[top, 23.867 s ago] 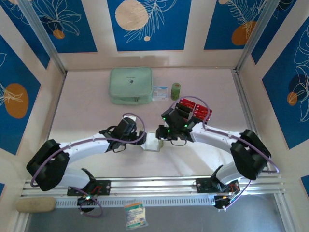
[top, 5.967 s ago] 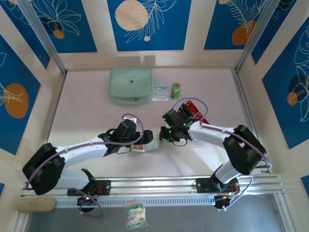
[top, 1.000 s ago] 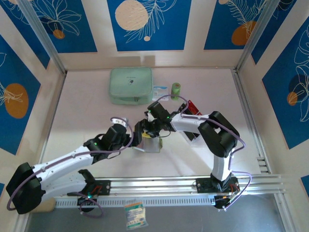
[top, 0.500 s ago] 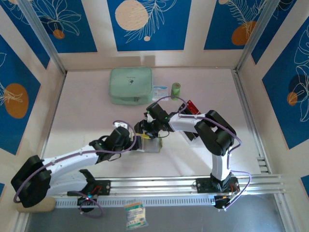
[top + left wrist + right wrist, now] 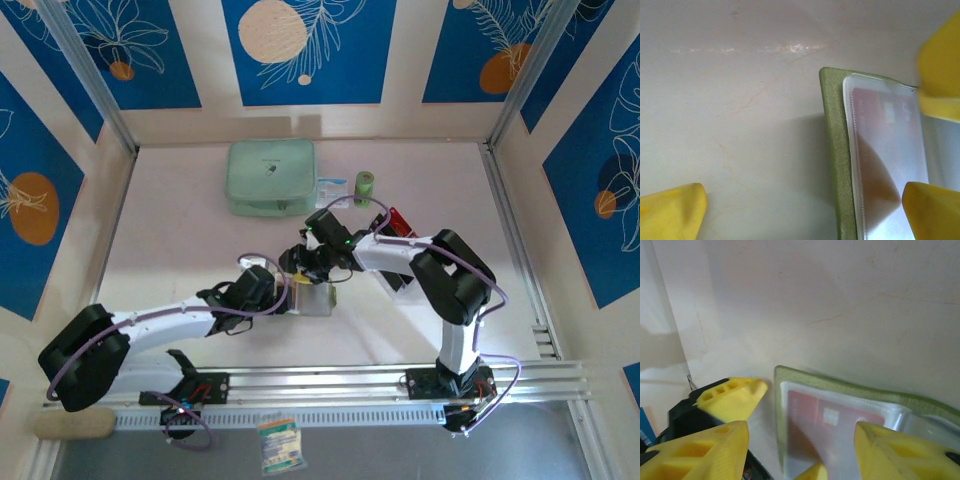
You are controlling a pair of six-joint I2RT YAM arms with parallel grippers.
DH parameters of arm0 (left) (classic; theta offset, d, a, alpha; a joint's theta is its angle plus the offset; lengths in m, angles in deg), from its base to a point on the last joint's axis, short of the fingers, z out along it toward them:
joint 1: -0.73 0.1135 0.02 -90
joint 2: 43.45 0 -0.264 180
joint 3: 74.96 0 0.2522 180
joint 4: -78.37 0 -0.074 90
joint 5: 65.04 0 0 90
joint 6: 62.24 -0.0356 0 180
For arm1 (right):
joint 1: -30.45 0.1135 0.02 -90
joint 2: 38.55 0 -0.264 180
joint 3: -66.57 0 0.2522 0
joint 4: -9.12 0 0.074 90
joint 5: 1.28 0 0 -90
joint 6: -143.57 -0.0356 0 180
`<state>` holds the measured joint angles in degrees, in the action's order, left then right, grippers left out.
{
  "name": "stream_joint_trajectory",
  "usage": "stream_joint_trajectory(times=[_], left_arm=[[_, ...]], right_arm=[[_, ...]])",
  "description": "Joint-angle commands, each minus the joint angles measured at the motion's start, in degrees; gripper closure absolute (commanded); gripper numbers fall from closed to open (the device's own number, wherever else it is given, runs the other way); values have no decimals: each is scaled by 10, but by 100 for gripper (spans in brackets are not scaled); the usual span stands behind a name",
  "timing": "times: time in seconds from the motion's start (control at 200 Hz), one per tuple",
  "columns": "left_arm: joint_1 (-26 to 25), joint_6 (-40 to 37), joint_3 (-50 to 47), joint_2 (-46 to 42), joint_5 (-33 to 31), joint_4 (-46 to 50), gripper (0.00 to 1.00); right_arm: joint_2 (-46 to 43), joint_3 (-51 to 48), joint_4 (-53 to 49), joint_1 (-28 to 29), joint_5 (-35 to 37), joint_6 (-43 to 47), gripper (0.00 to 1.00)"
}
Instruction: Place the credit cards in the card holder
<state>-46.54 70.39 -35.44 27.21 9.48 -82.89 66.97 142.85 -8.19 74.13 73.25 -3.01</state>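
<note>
Left wrist view puts the olive card holder (image 5: 832, 150) lying open on the table (image 5: 740, 100), with a red credit card (image 5: 880, 130) already under its clear sleeve, so this card looks all but seated. Compared with a second ago, the left gripper (image 5: 802, 207) has slid in to the holder's left edge, jaws spread wide and empty astride it. The right gripper (image 5: 800, 442) hovers over the sleeve from the holder's far side, fingers apart, and whether they pinch the card I cannot tell. Beyond the holder to the right, more red cards (image 5: 402, 222) wait, so the task seems only partway done.
</note>
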Motion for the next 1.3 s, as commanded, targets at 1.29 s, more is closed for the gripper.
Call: stream_joint_trajectory(times=[1.29], left_arm=[[2,19,-5,-5,-39,37,0]], right_arm=[[-175,-16,-459,-152,407,351,67]])
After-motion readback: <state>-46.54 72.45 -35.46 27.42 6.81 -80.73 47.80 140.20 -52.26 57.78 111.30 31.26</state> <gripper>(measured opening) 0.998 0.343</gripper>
